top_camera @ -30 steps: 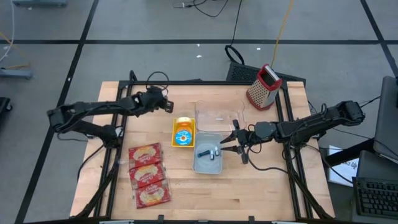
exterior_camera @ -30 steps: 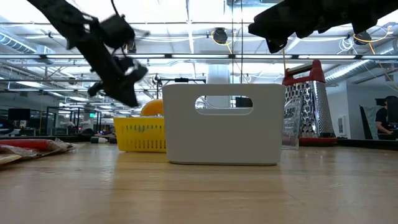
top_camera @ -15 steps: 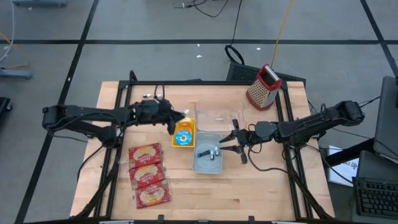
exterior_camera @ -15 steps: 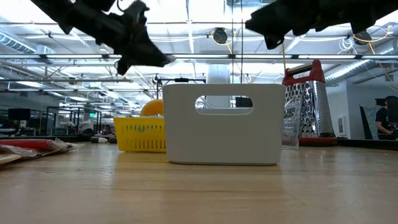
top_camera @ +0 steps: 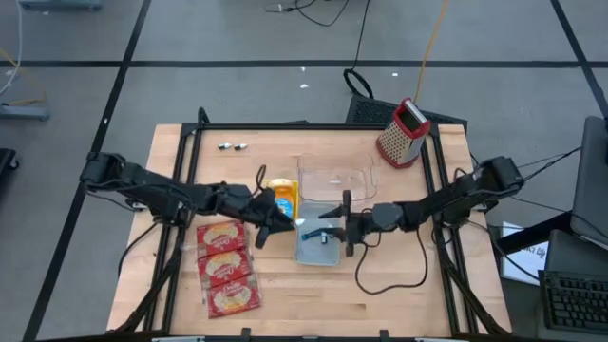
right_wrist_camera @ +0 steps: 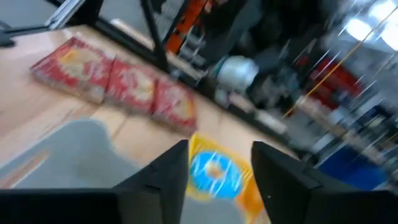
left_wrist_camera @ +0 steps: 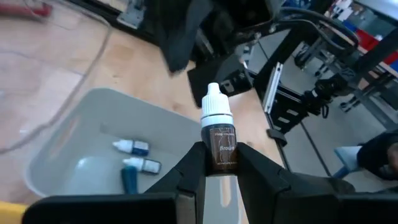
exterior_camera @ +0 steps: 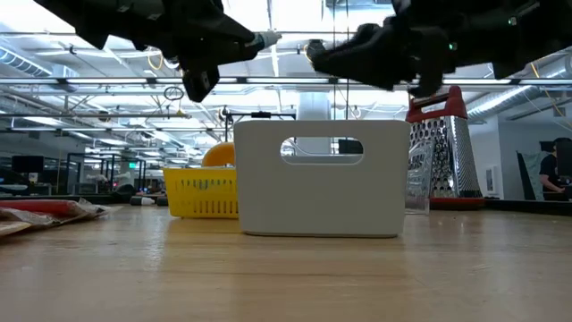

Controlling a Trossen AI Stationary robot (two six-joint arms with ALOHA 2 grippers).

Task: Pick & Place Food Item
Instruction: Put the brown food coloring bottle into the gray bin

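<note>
A small brown dropper bottle (left_wrist_camera: 219,144) with a white cap (exterior_camera: 265,38) is held by my left gripper (left_wrist_camera: 216,167), which is shut on it just above the left rim of the grey bin (top_camera: 317,249). Two small blue-and-white bottles (left_wrist_camera: 134,155) lie on the bin's floor. My right gripper (right_wrist_camera: 214,163) hovers open over the bin's right part (top_camera: 328,230) and points toward the left gripper, with nothing between its fingers. My left gripper pinches the lower half of the bottle's brown body (left_wrist_camera: 219,163) between its two fingers. The fingers reach in almost level from the table's left and lie along the bottle. The bottle is lifted clear, its white cap pointing away from the gripper toward the right arm.
A yellow basket (top_camera: 282,193) holding a blue-labelled item stands just left of the bin, and a clear container (top_camera: 334,179) stands behind it. Three red packets (top_camera: 226,266) lie at the near left. A red grater (top_camera: 403,133) and two small bottles (top_camera: 231,146) are by the far edge.
My left gripper has swung with the bottle from the table's far left toward the near edge and the right, turning as it went, up to the grey bin. My right gripper has gone left and down over the bin and has rolled.
</note>
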